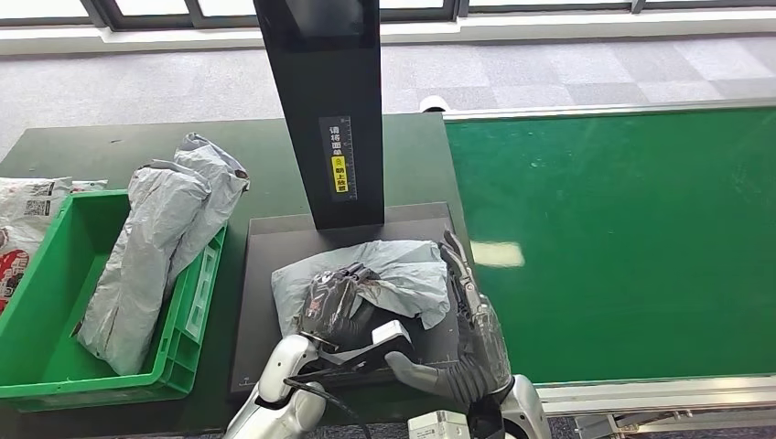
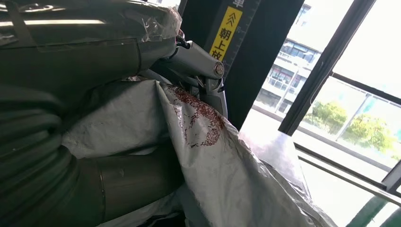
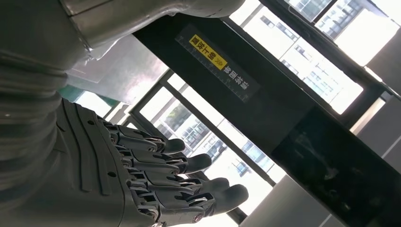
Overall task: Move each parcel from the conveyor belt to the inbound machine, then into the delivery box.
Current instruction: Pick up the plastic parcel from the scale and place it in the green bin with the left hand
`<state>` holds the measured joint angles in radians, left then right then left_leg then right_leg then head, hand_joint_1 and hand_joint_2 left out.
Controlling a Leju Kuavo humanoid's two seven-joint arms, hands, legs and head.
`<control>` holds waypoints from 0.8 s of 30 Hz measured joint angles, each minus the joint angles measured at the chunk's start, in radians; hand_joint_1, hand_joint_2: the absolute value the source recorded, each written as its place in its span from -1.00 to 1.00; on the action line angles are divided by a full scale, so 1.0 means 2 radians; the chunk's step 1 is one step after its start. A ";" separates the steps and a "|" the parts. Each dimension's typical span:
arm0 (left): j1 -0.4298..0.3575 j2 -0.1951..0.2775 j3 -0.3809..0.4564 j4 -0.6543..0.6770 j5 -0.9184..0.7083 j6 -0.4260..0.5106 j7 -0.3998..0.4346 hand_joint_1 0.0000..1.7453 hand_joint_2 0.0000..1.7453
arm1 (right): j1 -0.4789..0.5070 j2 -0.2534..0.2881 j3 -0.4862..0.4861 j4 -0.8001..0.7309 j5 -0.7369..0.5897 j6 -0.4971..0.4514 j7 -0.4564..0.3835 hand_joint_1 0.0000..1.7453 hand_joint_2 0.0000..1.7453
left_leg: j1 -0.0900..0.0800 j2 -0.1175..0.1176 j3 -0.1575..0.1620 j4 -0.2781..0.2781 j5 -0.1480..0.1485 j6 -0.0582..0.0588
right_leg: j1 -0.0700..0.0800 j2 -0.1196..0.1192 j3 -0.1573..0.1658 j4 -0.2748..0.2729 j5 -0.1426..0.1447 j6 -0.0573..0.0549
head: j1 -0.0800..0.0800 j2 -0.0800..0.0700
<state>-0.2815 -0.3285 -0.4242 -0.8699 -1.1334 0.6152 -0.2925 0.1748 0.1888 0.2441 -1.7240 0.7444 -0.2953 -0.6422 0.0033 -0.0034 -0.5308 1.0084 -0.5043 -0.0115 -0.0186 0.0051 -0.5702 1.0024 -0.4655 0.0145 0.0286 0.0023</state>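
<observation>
Nearest the camera, low in the head view, both hands sit at the grey parcel (image 1: 384,274) on the dark scanner plate (image 1: 265,302). Going left to right from there: a green crate (image 1: 55,302) at the far left w/ two long grey bags (image 1: 160,247) leaning out over its right wall, plus a white printed parcel (image 1: 27,215) partly outside it on the left; then the plate under the black post (image 1: 325,101) of the inbound machine, w/ a yellow label on it; then the green belt (image 1: 622,238), bare in this view. The left hand (image 1: 331,306) is clamped on the parcel's near edge, fingers curled over the plastic (its wrist view shows the film bunched against the thumb, so this reads as a real grip). The right hand (image 1: 471,311) is released, fingers straight and apart, flat along the parcel's right side, possibly just touching; holds nothing. Judgement: the parcel is at the scan step, approx. halfway through its route. The next move calls for lifting it w/ the left hand and carrying it left, over the crate wall, clear of the two leaning bags, the right hand pulling away first so it doesn't drag the film.
</observation>
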 joint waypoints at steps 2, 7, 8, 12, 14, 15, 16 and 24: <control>0.000 0.000 0.000 -0.002 -0.001 0.009 -0.002 1.00 1.00 | 0.002 0.000 0.000 -0.003 0.000 -0.003 0.001 -1.00 1.00 | 0.000 0.000 0.000 0.000 0.000 0.000 | 0.000 0.000 0.000 0.000 0.000 0.000 | 0.000 0.000; 0.000 0.000 0.001 -0.006 -0.001 0.014 -0.003 1.00 1.00 | 0.007 0.000 0.000 -0.009 0.001 -0.007 0.004 -1.00 1.00 | 0.000 0.000 0.000 0.000 0.000 0.000 | 0.000 0.000 0.000 0.000 0.000 0.000 | 0.000 0.000; 0.000 0.000 0.001 -0.006 -0.001 0.015 -0.003 1.00 1.00 | 0.008 0.000 0.000 -0.010 0.001 -0.007 0.004 -1.00 1.00 | 0.000 0.000 0.000 0.000 0.000 0.000 | 0.000 0.000 0.000 0.000 0.000 0.000 | 0.000 0.000; 0.000 0.000 0.001 -0.006 0.000 0.016 -0.004 1.00 1.00 | 0.008 0.000 0.000 -0.010 0.001 -0.007 0.005 -1.00 1.00 | 0.000 0.000 0.000 0.000 0.000 0.000 | 0.000 0.000 0.000 0.000 0.000 0.000 | 0.000 0.000; 0.001 0.000 0.003 -0.008 0.007 0.020 -0.008 1.00 1.00 | 0.009 0.000 0.000 -0.010 0.001 -0.007 0.006 -1.00 1.00 | 0.000 0.000 0.000 0.000 0.000 0.000 | 0.000 0.000 0.000 0.000 0.000 0.000 | 0.000 0.000; 0.002 0.000 0.005 -0.012 0.015 0.025 -0.014 1.00 1.00 | 0.009 0.000 0.000 -0.010 0.001 -0.008 0.007 -1.00 1.00 | 0.000 0.000 0.000 0.000 0.000 0.000 | 0.000 0.000 0.000 0.000 0.000 0.000 | 0.000 0.000; 0.005 0.000 0.009 -0.018 0.027 0.030 -0.023 1.00 1.00 | 0.009 0.000 0.000 -0.010 0.001 -0.008 0.008 -1.00 1.00 | 0.000 0.000 0.000 0.000 0.000 0.000 | 0.000 0.000 0.000 0.000 0.000 0.000 | 0.000 0.000; 0.057 -0.003 0.090 -0.167 0.123 0.042 -0.171 1.00 1.00 | 0.016 0.000 0.000 -0.016 0.003 -0.021 0.008 -1.00 1.00 | 0.000 0.000 -0.001 0.000 0.000 0.000 | 0.000 0.000 -0.001 0.000 0.000 0.000 | 0.000 0.000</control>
<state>-0.1680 -0.3338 -0.2443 -1.2034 -0.8873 0.6986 -0.6337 0.2071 0.1888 0.2441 -1.7565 0.7505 -0.3372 -0.6262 0.0038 -0.0031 -0.5324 1.0082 -0.5044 -0.0116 -0.0182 0.0056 -0.5719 1.0030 -0.4657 0.0144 0.0286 0.0023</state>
